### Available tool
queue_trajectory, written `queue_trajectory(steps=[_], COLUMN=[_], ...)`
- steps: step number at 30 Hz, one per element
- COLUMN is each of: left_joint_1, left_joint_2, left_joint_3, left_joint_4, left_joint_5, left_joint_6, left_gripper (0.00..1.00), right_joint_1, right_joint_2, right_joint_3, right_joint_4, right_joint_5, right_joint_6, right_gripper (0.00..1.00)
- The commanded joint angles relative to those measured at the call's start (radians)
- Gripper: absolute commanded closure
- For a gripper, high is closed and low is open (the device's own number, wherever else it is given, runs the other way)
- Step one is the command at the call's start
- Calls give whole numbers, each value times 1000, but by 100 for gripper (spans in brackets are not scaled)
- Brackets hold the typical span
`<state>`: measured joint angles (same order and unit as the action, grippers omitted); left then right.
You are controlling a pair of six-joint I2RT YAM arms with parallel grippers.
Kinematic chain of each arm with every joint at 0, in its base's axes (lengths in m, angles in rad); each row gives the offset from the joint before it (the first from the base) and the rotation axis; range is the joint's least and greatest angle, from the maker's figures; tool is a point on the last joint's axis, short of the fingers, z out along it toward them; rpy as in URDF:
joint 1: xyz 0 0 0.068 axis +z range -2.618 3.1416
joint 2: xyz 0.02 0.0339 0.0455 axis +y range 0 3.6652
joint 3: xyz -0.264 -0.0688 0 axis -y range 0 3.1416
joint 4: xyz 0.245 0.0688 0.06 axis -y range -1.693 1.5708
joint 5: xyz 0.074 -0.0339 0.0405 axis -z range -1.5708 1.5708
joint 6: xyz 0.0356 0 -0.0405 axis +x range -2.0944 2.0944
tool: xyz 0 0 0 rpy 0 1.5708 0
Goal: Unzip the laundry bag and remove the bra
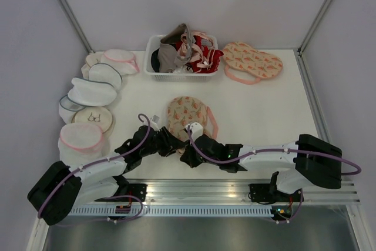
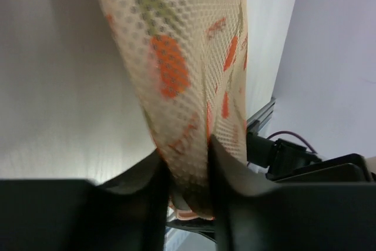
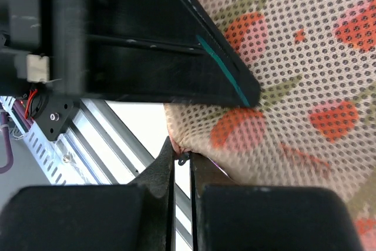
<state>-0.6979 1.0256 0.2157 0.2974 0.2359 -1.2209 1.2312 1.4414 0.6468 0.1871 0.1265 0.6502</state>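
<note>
Fabric of bag (image 2: 176,57) is clamped between L claw (image 2: 188,152) fingers, a fold of its edge rising away from the tips. R claw (image 3: 183,156) fingers are pressed almost together. A tiny dark tab (image 3: 184,159) sits at the tips, prob. the zip pull; can't tell if it's truly nipped. Bag spreads ahead of both claws on table (image 1: 264,110), R claw just beside L. Bra not visible, presumably inside. Mesh looks thin, soft, light, w/ no stiffness. It'd bunch and lift under any tug, so L should anchor close to the zip while R takes the tab itself, not cloth.
</note>
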Motion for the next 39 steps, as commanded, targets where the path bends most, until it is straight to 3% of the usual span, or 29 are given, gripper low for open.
queue_trajectory(steps=[1,2,3,8,13,16,29,36,39], left_joint_1=[-6,-6,-6,-6,-5,-2,11,21,24], left_joint_2=[71,80,88,71,22,22,82,96,100], left_joint_3=[25,25,27,30,51,68,97,106,111], left_joint_4=[161,173,174,125,42,16,-20,-41,-67], left_joint_5=[13,17,17,-15,-56,-66,-67,-99,-118], left_joint_6=[-37,-37,-37,-11,52,79,136,164,176], left_gripper=[71,91,98,98,98,98,98,98,98], right_joint_1=[-2,-1,-1,-1,-2,-1,-1,5,7], right_joint_2=[-16,-25,-32,-47,-6,5,14,8,28], right_joint_3=[27,27,25,68,180,185,237,248,266], right_joint_4=[54,42,34,-122,-528,-647,-978,-1031,-1132], right_joint_5=[-30,-22,-13,56,130,163,347,381,450], right_joint_6=[-3,-4,-6,-12,0,19,126,152,207], right_gripper=[100,100,100,99,100,99,99,100,100])
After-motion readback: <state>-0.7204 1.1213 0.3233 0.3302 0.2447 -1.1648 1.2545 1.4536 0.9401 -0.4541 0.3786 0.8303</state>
